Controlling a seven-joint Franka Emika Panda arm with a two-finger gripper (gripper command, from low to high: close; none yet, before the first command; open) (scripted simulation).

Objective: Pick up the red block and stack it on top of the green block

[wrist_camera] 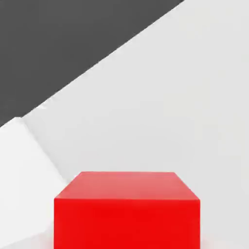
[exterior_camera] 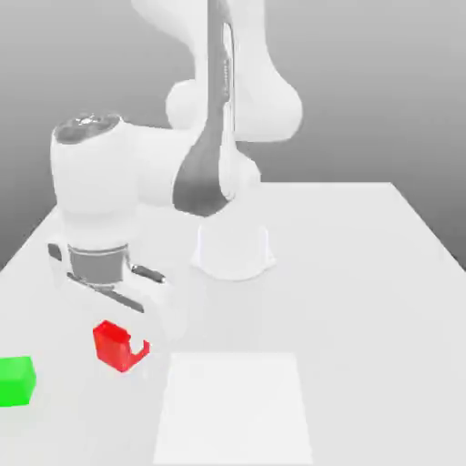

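Jaws [exterior_camera: 127, 350] clamped tight on the matte red plain cube [exterior_camera: 113, 344], near the matte green plain cube [exterior_camera: 15, 380] on the smooth white bench [exterior_camera: 364, 300]

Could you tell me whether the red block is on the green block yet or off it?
Off it. In the exterior view the red block sits in the gripper, apart from the green block, which stands alone to its left with nothing on top.
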